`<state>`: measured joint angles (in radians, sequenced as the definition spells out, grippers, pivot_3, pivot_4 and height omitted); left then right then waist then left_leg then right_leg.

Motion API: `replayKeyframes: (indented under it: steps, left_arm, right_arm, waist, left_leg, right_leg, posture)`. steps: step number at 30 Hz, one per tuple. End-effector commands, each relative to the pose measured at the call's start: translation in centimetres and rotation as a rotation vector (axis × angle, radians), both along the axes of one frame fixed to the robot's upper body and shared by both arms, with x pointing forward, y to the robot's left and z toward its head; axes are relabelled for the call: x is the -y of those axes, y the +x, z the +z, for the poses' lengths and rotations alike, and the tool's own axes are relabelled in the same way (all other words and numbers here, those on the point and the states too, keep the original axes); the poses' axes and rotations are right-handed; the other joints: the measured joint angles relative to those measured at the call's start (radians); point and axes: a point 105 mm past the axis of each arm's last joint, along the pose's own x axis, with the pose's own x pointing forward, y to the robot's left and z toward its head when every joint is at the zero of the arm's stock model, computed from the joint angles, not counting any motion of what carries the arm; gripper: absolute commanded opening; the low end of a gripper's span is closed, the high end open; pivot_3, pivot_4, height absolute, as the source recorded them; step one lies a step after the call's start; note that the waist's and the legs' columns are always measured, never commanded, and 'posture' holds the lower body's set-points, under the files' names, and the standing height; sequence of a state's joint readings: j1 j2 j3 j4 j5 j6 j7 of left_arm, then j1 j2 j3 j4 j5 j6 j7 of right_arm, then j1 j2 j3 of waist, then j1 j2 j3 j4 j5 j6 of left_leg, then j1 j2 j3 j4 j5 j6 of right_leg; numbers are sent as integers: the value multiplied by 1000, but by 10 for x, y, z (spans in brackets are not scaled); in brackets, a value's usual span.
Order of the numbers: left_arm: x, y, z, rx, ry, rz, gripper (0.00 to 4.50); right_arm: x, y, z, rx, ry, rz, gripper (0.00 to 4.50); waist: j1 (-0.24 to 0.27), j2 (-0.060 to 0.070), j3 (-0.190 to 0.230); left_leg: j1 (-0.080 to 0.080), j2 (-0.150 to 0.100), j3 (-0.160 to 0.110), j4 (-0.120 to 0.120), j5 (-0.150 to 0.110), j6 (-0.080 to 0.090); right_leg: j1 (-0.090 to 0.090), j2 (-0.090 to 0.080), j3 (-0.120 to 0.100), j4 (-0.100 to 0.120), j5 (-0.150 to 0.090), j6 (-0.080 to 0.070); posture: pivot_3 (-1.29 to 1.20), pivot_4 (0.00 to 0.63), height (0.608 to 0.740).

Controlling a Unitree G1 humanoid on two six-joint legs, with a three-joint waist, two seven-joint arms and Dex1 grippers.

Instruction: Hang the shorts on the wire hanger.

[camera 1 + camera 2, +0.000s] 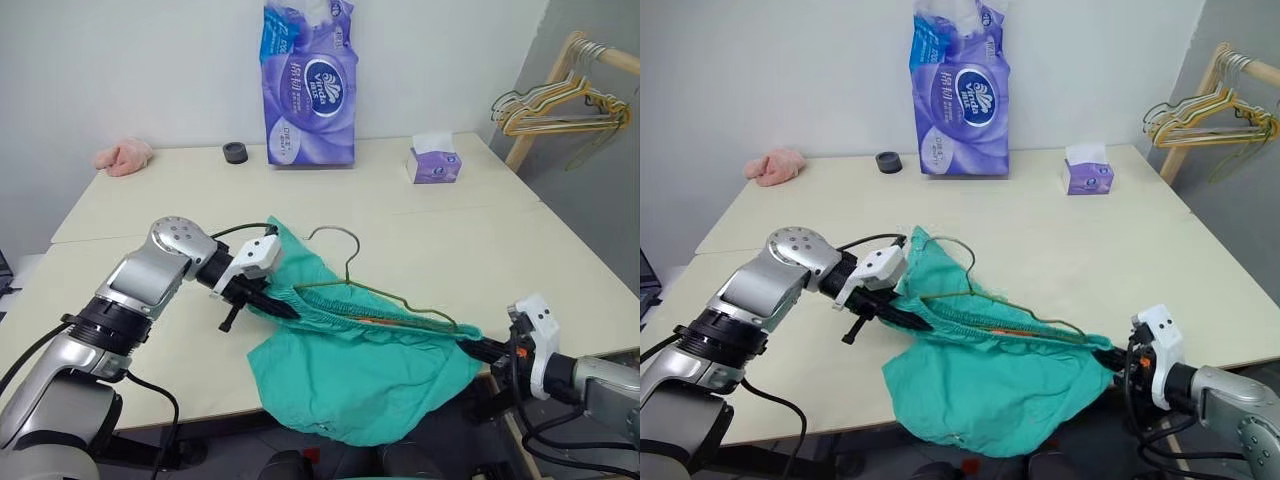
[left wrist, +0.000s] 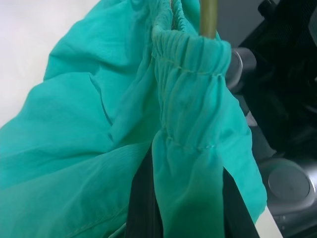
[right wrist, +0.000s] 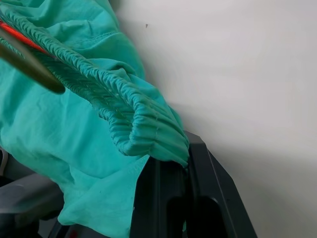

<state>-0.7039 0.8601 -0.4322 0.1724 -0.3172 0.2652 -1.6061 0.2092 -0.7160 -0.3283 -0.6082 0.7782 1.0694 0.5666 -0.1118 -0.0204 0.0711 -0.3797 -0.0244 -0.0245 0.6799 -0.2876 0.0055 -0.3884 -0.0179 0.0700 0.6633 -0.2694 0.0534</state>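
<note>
- Two hands are on the job, both clamped tight on the shorts [image 1: 360, 375]: the left hand [image 1: 262, 300] pinches one end of the gathered waistband, the right hand [image 1: 487, 349] pinches the other, and the band is pulled taut between them.
- Teal-green cloth, soft and creased, sags below the band; the elastic shows fine ruffled pleats in both wrist views.
- Thin dark wire hanger [image 1: 345, 268] sits right at the waistband, its curved hook poking up above the cloth, its lower wires running along the stretched band.
- Shorts drape over the near edge of the pale cream surface [image 1: 420, 215], legs hanging past it.
- Far back: a purple tissue pack [image 1: 309, 85] standing upright, a small purple tissue box [image 1: 434, 160], a black ring [image 1: 235, 152], a pink cloth lump [image 1: 124, 156].
- White wall behind; a wooden rack with gold hangers [image 1: 560, 105] on the right.
</note>
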Motion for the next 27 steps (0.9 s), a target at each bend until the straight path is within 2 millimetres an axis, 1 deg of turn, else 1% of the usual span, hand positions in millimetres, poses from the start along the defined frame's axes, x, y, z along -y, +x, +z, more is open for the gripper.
replayKeyframes:
  steps: [1, 3, 5, 7, 10, 16, 20, 27]
  left_arm:
    - [-16, 7, 2, 53, 56, 32, 0]
    - [-16, 12, -1, 75, 64, 45, 0]
    - [-13, 19, 0, 91, 37, 84, 0]
    - [-7, 25, 4, 94, -9, 115, 0]
    - [0, 27, 11, 51, -73, 147, 0]
    - [-7, 20, 5, 14, -31, 122, 0]
    - [-8, 16, 5, -6, -32, 107, 0]
    - [-12, 6, 1, -11, 10, 61, 0]
  right_arm:
    - [18, 3, 10, 33, -48, -51, 28]
    - [17, 2, 11, 35, -50, -42, 28]
    - [15, 0, 13, 41, -59, -17, 28]
    - [11, -2, 16, 46, -60, 12, 28]
    - [8, -4, 16, 42, -56, 29, 28]
    - [7, -8, 14, 38, -68, 39, 28]
    - [6, -8, 15, 42, -71, 39, 28]
    - [8, -5, 20, 40, -35, 27, 28]
  waist:
    - [0, 0, 0]
    - [0, 0, 0]
    - [0, 0, 0]
    - [1, 0, 0]
    - [1, -1, 0]
    - [-2, 0, 0]
    - [-2, 0, 0]
    - [-2, 0, 1]
  left_leg:
    - [0, 0, 0, 0, 0, 0]
    - [0, 0, 0, 0, 0, 0]
    - [0, 0, 0, 0, 0, 0]
    - [0, 0, 0, 0, 0, 0]
    - [0, 0, 0, 0, 0, 0]
    - [0, 0, 0, 0, 0, 0]
    - [0, 0, 0, 0, 0, 0]
    - [0, 0, 0, 0, 0, 0]
  right_leg:
    - [0, 0, 0, 0, 0, 0]
    - [0, 0, 0, 0, 0, 0]
    - [0, 0, 0, 0, 0, 0]
    - [0, 0, 0, 0, 0, 0]
    - [0, 0, 0, 0, 0, 0]
    - [0, 0, 0, 0, 0, 0]
    - [0, 0, 0, 0, 0, 0]
    - [0, 0, 0, 0, 0, 0]
  posture:
    - [-183, 55, 740]
    - [-183, 55, 740]
    - [-185, 55, 740]
    - [-187, 55, 740]
    - [-190, 54, 740]
    - [-194, 52, 740]
    - [-194, 52, 740]
    - [-194, 54, 740]
